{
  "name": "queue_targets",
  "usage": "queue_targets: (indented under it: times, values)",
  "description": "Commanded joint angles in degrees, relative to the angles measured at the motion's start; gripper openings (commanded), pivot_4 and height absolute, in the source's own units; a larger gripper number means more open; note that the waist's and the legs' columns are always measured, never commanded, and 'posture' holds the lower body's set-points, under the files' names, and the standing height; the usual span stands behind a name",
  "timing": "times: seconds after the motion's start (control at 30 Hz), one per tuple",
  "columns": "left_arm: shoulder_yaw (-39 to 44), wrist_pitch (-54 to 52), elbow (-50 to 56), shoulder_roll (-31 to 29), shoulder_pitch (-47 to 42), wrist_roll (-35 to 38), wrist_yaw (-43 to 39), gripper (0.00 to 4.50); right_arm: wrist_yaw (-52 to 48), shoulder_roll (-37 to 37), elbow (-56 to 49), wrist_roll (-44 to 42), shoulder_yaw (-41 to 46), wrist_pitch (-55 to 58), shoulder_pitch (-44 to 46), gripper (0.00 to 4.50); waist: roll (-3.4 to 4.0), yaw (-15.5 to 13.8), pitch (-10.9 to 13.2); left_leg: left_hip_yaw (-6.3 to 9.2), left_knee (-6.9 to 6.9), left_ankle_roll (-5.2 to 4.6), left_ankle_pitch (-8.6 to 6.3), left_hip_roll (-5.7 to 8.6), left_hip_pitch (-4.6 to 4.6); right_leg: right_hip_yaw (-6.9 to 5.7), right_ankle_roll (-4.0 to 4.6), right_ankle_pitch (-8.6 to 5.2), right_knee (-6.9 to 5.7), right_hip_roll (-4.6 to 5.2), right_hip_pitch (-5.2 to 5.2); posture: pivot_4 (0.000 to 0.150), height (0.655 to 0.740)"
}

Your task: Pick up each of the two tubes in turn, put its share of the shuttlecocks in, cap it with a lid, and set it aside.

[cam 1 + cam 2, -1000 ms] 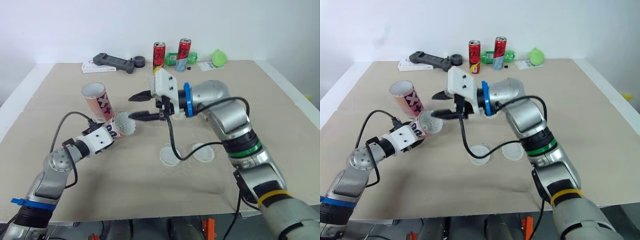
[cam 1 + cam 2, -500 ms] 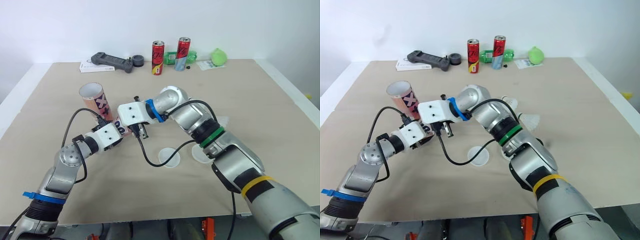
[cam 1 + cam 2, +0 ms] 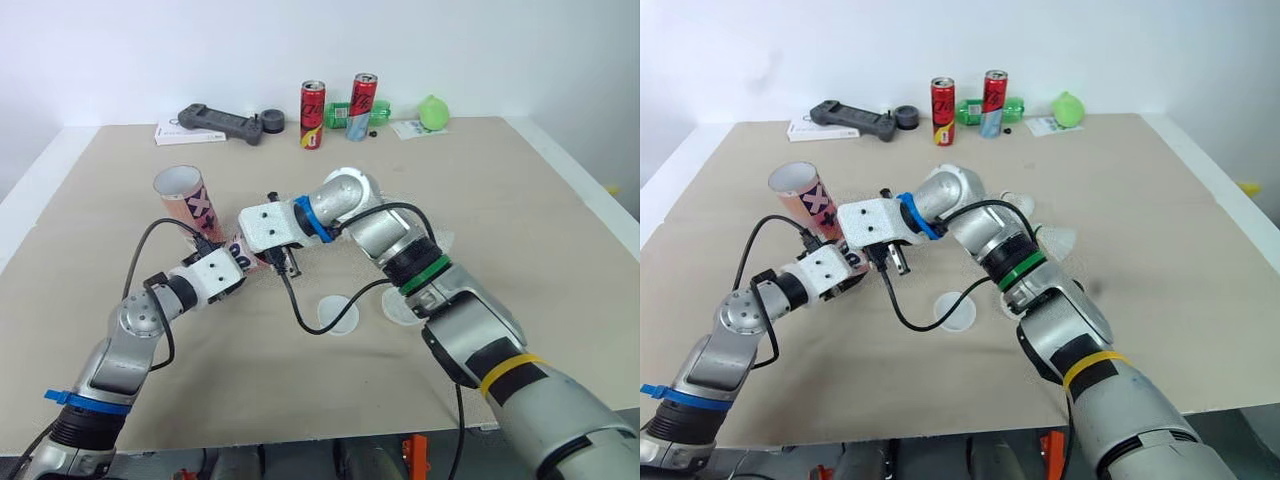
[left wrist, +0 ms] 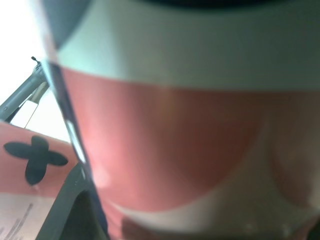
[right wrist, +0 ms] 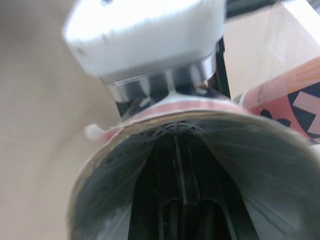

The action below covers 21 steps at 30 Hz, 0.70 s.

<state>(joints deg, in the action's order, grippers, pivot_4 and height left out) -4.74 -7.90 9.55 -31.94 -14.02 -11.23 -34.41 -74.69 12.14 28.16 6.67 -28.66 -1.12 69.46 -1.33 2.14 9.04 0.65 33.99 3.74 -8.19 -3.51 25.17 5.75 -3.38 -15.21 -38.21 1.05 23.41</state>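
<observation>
The pink-and-white tube (image 4: 190,125) sits tilted in the left hand (image 3: 233,267), which is clamped around it. Its open mouth faces the right hand (image 3: 256,250), which is buried in that mouth (wide or narrow, I cannot tell from where I stand). The second tube (image 3: 188,205) stands on the table (image 3: 560,200) just behind, its mouth open. Two lids (image 3: 340,315) lie flat by the right arm. Two loose shuttlecocks (image 3: 1062,240) lie on its far side.

our table (image 3: 540,220), near to far
we see a lid (image 3: 338,315) near the middle, an upright tube (image 3: 192,208) farther left, a controller (image 3: 220,123) at the far edge, a can (image 3: 313,115) right of it.
</observation>
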Motion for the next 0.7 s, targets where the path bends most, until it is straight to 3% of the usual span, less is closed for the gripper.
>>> queue_targets:
  times: [0.03, 0.23, 0.33, 0.37, 0.53, 0.6, 0.7]
  values:
    - [-1.97, -0.08, 0.78, 0.27, -0.08, 0.98, -1.63, 2.77, -3.14, 1.56, -7.91, -5.04, 3.77, 4.46, 0.25, 0.07, 0.00, -0.08, 0.00, 0.01, 0.00, 0.01, -0.03, 0.00, 0.00, -0.02, 0.02, -0.03, 0.00, 0.00, 0.00, 0.150, 0.7400]
    - [-2.18, 0.82, -0.59, 0.07, -1.13, 1.04, -2.36, 2.77, -3.49, 2.77, -9.19, -5.67, 3.85, 6.84, 0.33, 0.07, 0.00, 0.01, 0.00, 0.06, 0.00, 0.02, -0.05, -0.02, -0.05, -0.05, 0.04, -0.06, -0.01, -0.06, -0.02, 0.150, 0.7400]
    - [-2.15, 1.11, -1.20, 0.28, -1.89, 1.41, -2.51, 2.77, -4.31, 4.23, -10.76, -6.67, 4.72, 8.66, -0.05, 0.85, -0.01, -0.17, 0.00, 0.08, 0.05, 0.02, -0.05, -0.01, -0.03, -0.07, 0.03, -0.05, -0.01, -0.05, -0.04, 0.150, 0.7400]
    - [-2.18, 1.24, -1.37, 0.36, -1.98, 1.54, -2.55, 2.77, -4.27, 4.70, -10.70, -6.68, 4.91, 8.66, 0.07, 1.49, -0.01, -0.18, 0.00, 0.08, 0.07, 0.02, -0.05, -0.01, -0.03, -0.07, 0.02, -0.04, -0.01, -0.04, -0.05, 0.150, 0.7400]
    - [-0.99, 0.64, -0.62, 2.53, -2.42, 4.10, -2.09, 2.77, -3.38, 9.14, -11.92, -14.01, 13.75, 14.82, 1.68, 3.84, -0.09, -0.44, 0.08, 0.10, 0.09, 0.02, -0.04, -0.01, 0.00, -0.09, 0.03, -0.03, -0.01, -0.05, -0.05, 0.150, 0.7400]
    - [-0.12, 0.07, -0.44, 3.63, -2.72, 5.63, -1.90, 2.77, -3.46, 10.72, -13.35, -17.42, 16.88, 18.28, 0.91, 4.46, -0.09, -0.59, 0.08, 0.11, 0.09, 0.02, -0.04, 0.00, 0.02, -0.09, 0.03, -0.03, -0.01, -0.03, -0.06, 0.150, 0.7400]
    - [4.56, -4.35, 1.60, 10.76, -5.47, 17.26, -1.48, 2.77, -7.02, 20.13, -15.84, -20.02, 20.10, 24.73, -6.25, 4.46, -0.17, -1.16, 0.10, 0.16, 0.12, 0.01, -0.06, 0.04, 0.07, -0.13, 0.02, -0.04, 0.02, 0.01, -0.09, 0.150, 0.7400]
